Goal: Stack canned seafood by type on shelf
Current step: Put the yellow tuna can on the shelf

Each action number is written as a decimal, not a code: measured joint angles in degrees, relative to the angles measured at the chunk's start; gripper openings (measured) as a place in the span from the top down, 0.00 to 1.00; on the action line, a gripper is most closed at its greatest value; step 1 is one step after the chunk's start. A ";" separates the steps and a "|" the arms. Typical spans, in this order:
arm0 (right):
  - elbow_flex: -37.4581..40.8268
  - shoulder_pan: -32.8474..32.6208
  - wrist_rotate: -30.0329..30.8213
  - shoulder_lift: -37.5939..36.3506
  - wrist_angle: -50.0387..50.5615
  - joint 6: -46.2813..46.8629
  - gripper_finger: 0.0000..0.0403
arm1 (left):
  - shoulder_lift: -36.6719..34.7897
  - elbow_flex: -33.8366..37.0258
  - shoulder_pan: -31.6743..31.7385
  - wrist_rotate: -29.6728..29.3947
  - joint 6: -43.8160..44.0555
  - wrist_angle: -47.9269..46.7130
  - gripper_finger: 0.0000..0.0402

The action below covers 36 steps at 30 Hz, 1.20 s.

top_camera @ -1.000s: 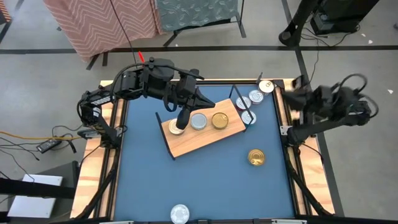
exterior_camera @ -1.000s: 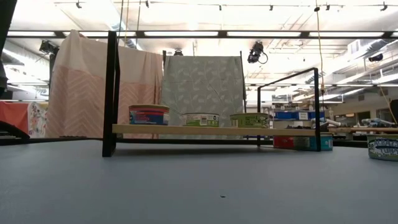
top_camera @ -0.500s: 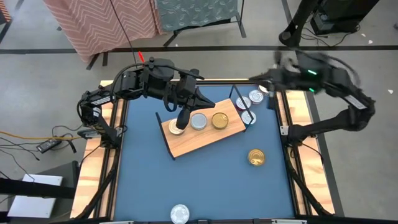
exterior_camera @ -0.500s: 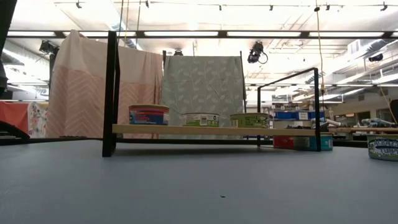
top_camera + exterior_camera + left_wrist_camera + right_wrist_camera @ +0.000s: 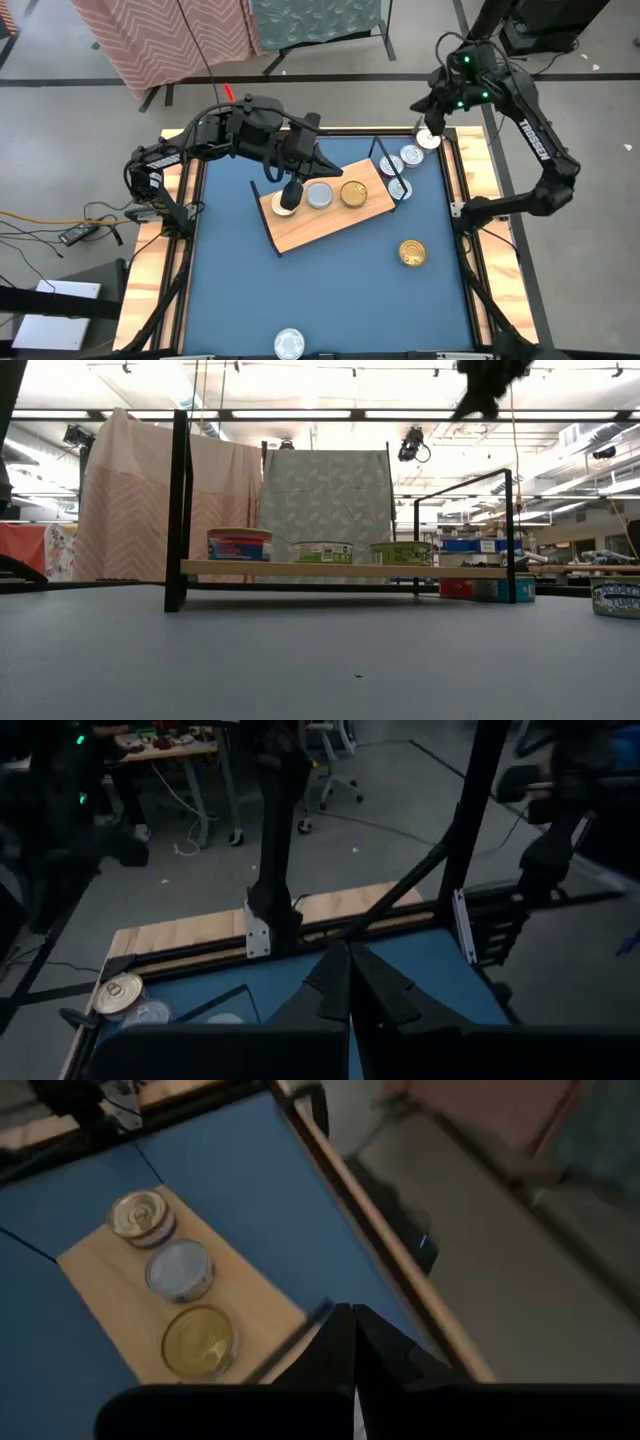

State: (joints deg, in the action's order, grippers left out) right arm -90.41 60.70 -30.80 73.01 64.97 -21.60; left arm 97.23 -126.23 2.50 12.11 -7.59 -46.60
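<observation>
nearest edge of the table, one silver tin sits alone, a gold tin further in, both unsorted. mid-table, the shelf lies angled with three cans in a row, none doubled up yet. left claw hangs over that row, fingers together, empty. far corner, loose tins wait just beside the shelf's wire end; right claw hovers high above them, pinched together, likely lining up a pick.

Only legible text I can make out: "TROSSEN" in white capitals along the right arm, high view. Can labels too small to read.
</observation>
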 joint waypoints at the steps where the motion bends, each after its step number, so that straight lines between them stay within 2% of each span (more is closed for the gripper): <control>1: 2.08 1.44 -1.14 0.02 -0.24 0.72 0.98 | 0.00 0.00 0.00 -0.02 -1.06 -0.30 0.99; 6: 15.60 4.78 -4.94 -0.68 -3.44 3.81 0.98 | 0.00 0.00 0.10 -1.43 -8.22 0.56 0.99; 9: 23.87 4.78 -7.26 -2.59 -8.94 7.80 0.98 | 0.00 0.00 0.11 -6.38 -12.67 2.61 0.99; 14: 34.60 5.01 -7.62 -8.50 -18.15 14.32 0.99 | -0.07 0.00 0.20 -14.50 -18.76 10.69 0.99; 19: 43.73 6.52 -8.25 -15.72 -23.87 19.67 0.99 | -0.11 0.00 0.79 -21.92 -20.72 20.81 0.99; 23: 51.91 7.02 -11.40 -21.13 -30.32 26.29 0.99 | -0.17 0.00 1.05 -27.88 -20.52 25.70 0.99; 31: 64.36 6.98 -10.66 -29.42 -38.40 40.04 0.99 | -0.19 0.00 0.96 -29.00 -20.43 26.14 0.99; 36: 65.94 6.94 -4.55 -34.62 -35.83 44.04 0.99 | -0.17 0.02 0.98 -29.53 -20.35 26.11 0.99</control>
State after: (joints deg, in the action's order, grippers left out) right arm -24.47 67.64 -35.36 38.39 29.14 22.44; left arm 97.06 -126.22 3.48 -17.42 -27.94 -20.49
